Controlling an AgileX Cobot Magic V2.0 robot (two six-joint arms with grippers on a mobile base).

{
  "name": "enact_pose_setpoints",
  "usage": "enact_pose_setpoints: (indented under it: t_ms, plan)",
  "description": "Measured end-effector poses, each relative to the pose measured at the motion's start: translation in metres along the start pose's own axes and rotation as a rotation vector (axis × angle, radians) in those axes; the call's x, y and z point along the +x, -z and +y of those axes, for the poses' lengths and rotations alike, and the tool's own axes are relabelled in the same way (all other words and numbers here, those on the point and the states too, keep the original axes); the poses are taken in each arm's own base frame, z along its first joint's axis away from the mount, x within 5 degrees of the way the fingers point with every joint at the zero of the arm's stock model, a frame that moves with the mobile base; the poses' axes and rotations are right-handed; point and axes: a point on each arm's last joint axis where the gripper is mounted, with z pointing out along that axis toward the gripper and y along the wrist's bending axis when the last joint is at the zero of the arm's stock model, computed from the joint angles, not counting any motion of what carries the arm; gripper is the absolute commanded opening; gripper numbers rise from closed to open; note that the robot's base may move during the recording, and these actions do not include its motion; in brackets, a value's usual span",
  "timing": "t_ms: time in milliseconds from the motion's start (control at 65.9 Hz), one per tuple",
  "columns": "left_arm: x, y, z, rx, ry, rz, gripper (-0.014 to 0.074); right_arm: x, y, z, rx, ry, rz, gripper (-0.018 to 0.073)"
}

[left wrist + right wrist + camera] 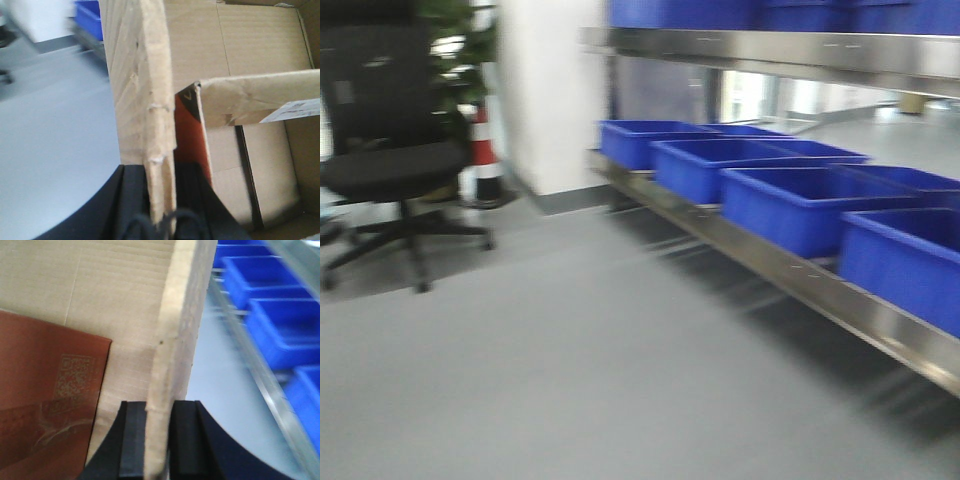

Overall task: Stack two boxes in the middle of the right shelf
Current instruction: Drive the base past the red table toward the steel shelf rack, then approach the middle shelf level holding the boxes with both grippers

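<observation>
Left tool (161,197) clamped on box (250,45) wall, right tool (159,440) clamped on box wall too, blue bins (790,205) sat on shelf (780,268).

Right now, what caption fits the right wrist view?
Right gripper clamped on the upright wall of a cardboard box, blue bins lining the steel shelf alongside.

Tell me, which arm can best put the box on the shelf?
Probably right. Both the left gripper and right gripper pinch the box, but the right one has the shelf and blue bins close beside it; the left's side shows mostly floor.
</observation>
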Motion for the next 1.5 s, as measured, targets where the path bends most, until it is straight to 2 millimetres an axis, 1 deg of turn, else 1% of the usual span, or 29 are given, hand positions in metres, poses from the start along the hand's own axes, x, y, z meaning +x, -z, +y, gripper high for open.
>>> enact_pose_setpoints:
  t_ms: [1502]
  plan:
    - [0.0000,0.0000,0.0000,0.000,0.000,0.000,-0.0111,-0.0002,0.0000,0.0000,0.000,0.001,-0.002,-0.0155]
